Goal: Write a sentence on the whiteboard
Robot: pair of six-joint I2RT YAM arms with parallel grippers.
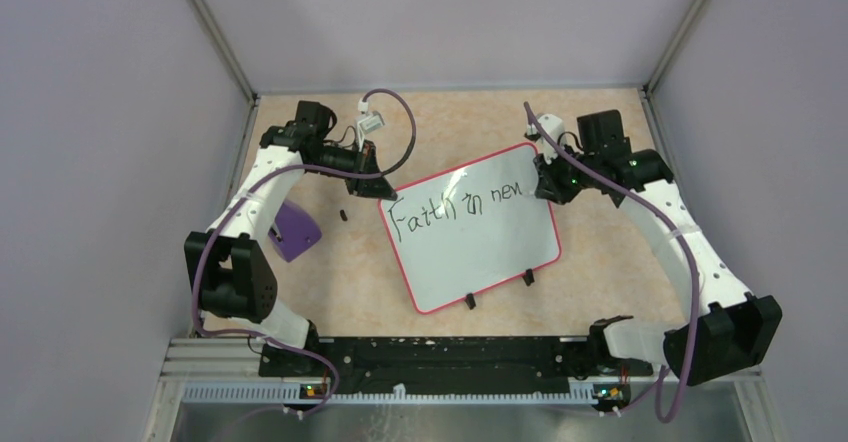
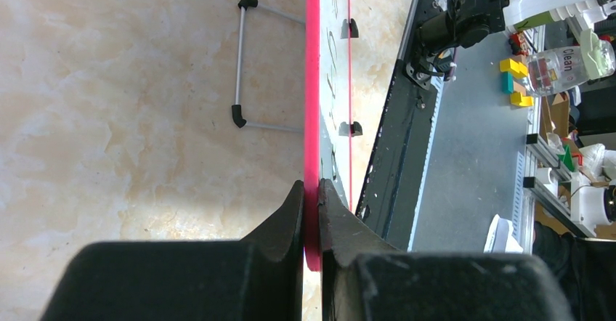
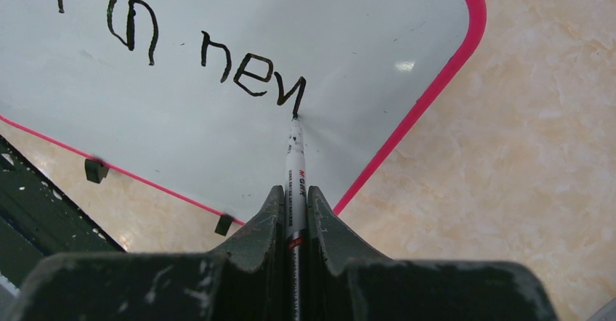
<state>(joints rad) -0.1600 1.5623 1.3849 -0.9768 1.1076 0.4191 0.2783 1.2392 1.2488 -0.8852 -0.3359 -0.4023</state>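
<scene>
The whiteboard [image 1: 480, 247] lies tilted in the middle of the table, white with a red-pink rim and small black feet on its near edge. Black lettering [image 1: 455, 206] on it reads "Faith in new", with the last letter partly drawn. My left gripper [image 1: 372, 188] is shut on the board's far left corner; the left wrist view shows the rim [image 2: 312, 118] pinched between the fingers. My right gripper [image 1: 548, 184] is shut on a white marker [image 3: 295, 168], whose tip touches the board at the end of "new" [image 3: 254, 72].
A purple block [image 1: 294, 228] lies left of the board beside the left arm. A small black cap-like piece [image 1: 343, 215] lies near the board's left edge. A wire stand [image 2: 243, 67] shows under the board. Grey walls enclose the table.
</scene>
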